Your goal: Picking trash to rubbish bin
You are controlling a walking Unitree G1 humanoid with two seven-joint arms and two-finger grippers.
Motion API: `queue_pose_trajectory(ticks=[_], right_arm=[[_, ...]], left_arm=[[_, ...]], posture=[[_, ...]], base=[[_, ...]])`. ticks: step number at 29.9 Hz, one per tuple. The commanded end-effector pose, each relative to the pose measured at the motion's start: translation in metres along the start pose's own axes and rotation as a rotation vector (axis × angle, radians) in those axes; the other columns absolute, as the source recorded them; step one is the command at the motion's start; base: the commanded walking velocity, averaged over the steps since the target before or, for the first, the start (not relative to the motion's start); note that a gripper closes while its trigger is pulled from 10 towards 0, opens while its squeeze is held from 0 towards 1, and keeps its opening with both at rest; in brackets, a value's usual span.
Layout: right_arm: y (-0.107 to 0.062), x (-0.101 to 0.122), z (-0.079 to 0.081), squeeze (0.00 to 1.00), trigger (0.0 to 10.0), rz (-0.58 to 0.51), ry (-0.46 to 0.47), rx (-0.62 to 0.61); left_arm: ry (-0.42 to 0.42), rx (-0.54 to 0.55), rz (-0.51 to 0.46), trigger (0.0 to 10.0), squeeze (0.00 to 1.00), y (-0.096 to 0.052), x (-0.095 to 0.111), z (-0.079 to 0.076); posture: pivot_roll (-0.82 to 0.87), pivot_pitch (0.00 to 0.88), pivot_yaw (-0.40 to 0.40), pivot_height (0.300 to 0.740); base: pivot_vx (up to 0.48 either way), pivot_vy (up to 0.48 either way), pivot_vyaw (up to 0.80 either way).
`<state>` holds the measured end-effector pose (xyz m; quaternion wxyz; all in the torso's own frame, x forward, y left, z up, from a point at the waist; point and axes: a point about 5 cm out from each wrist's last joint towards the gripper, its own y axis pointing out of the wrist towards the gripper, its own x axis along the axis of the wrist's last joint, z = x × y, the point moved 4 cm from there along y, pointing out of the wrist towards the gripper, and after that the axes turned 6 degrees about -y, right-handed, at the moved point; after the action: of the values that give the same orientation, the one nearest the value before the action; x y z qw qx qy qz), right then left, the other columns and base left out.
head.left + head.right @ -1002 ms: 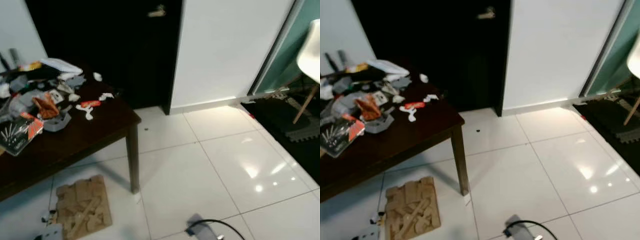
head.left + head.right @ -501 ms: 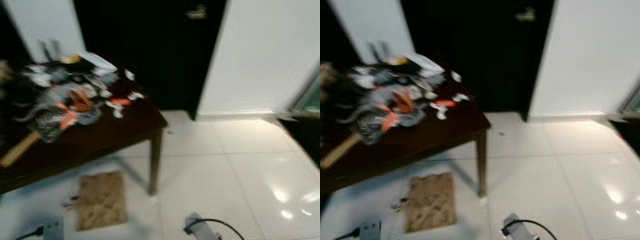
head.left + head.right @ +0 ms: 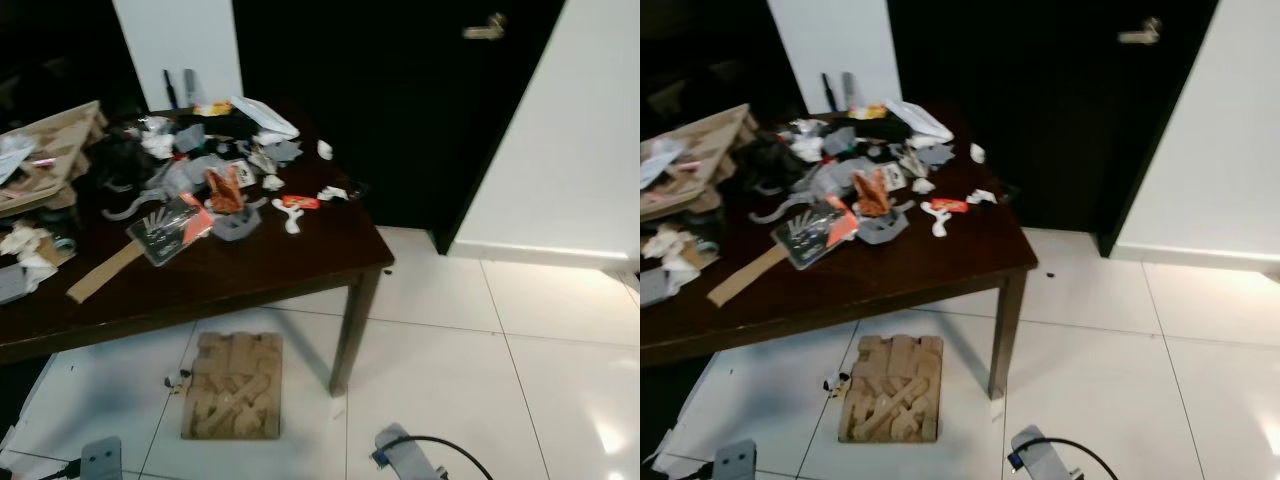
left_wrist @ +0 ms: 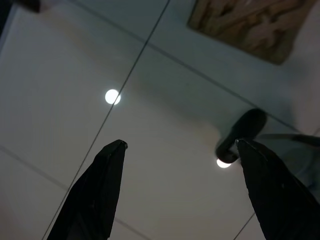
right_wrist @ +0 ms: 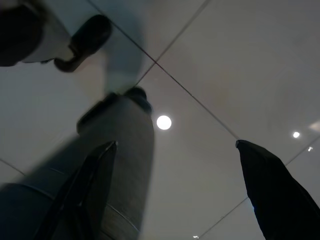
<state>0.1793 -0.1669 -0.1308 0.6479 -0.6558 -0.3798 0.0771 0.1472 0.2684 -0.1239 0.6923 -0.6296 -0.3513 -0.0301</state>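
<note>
A dark wooden table (image 3: 300,265) with a smooth, slightly glossy top is seen on the left of the scene, and the trash (image 3: 215,185) is heaped over much of it, close to the near edge on the left. The heap is loose and mixed: crumpled white paper, grey moulded plastic pieces, an orange crinkled wrapper (image 3: 227,190), a small red-and-white scrap (image 3: 297,202) lying apart to the right, and a flat blister pack (image 3: 165,227) with a strip of cardboard (image 3: 100,275) beside it. At the far left edge a shallow cardboard tray lies with scraps in it. On the white glazed floor tiles (image 3: 560,360), under the near right corner of the table, a flat piece of moulded brown cardboard (image 3: 233,385) is laid.

No rubbish bin can be made out, so the step in hand is judged to be the approach to the table, with nothing yet picked.

The left gripper (image 4: 177,192) is held low, pointed at the tiles, its two tapered black fingers (image 4: 95,195) spread wide with nothing between them. The right gripper (image 5: 180,192) is likewise hung over the floor, fingers (image 5: 272,192) wide apart and empty, probably because both arms are kept idle while the robot walks.
</note>
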Motion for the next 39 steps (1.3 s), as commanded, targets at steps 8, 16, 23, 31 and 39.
queue_pose_trajectory(ticks=[8,16,23,31,39], right_arm=[[-0.0006,-0.0137,0.0088,0.00,10.0,0.040,0.017,0.021],[-0.0009,-0.0154,0.0088,0.00,10.0,0.042,0.019,0.019],[-0.0011,-0.0165,0.0084,0.00,10.0,0.044,0.020,0.018],[-0.0017,-0.0192,0.0072,0.00,10.0,0.050,0.016,0.016],[-0.0016,-0.0194,0.0078,0.00,10.0,0.050,0.019,0.015]], left_arm=[[0.020,0.009,0.034,10.0,0.00,-0.0015,-0.0119,0.0011],[0.029,0.006,0.033,10.0,0.00,-0.0011,-0.0112,-0.0009],[0.034,0.007,0.031,10.0,0.00,-0.0009,-0.0103,-0.0011],[0.038,0.010,0.024,10.0,0.00,-0.0007,-0.0073,0.0004],[0.042,0.011,0.020,10.0,0.00,-0.0005,-0.0052,0.0013]], posture=[[0.15,0.082,0.008,0.740],[0.14,0.081,0.006,0.740],[0.14,0.077,0.008,0.740],[0.14,0.072,0.012,0.740],[0.14,0.075,0.017,0.740]], base=[[0.000,0.000,0.73],[0.000,0.000,0.73],[0.000,0.000,0.73],[0.000,0.000,0.73],[0.000,0.000,0.73]])
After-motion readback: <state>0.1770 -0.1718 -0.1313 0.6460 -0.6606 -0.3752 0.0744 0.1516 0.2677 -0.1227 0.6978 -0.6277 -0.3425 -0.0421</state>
